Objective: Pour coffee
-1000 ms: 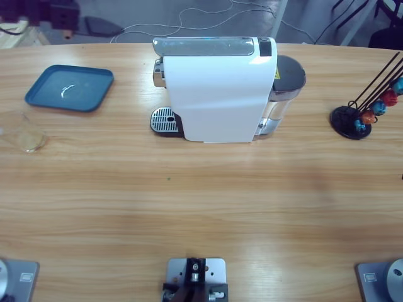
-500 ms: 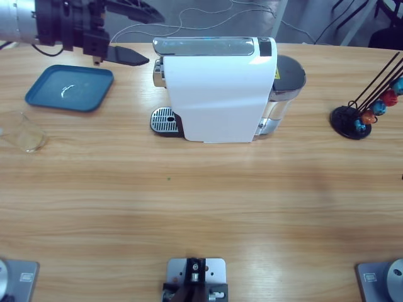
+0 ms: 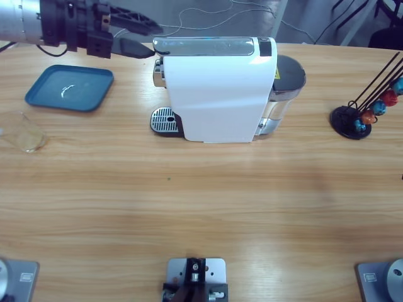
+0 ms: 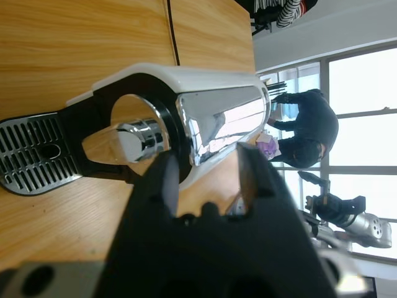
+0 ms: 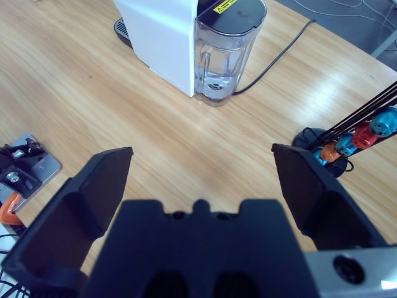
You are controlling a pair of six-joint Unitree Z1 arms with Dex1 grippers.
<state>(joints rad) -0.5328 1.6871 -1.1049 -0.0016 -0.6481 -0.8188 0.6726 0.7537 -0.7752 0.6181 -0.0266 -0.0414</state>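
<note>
Left arm enters from the upper left corner, forearm level, its gripper (image 3: 141, 38) with the 2 jaws parted. Right gripper (image 5: 201, 177), seen only from its wrist, has jaws spread wide.

Even bright light; windows (image 4: 366, 124) overexposed; glare on chrome lever (image 4: 217, 121); near fingers (image 4: 164, 180) blurred.

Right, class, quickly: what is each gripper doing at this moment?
Left gripper: open, holding nothing, pointed at the coffee machine.
Right gripper: wide open, holding nothing.
</note>
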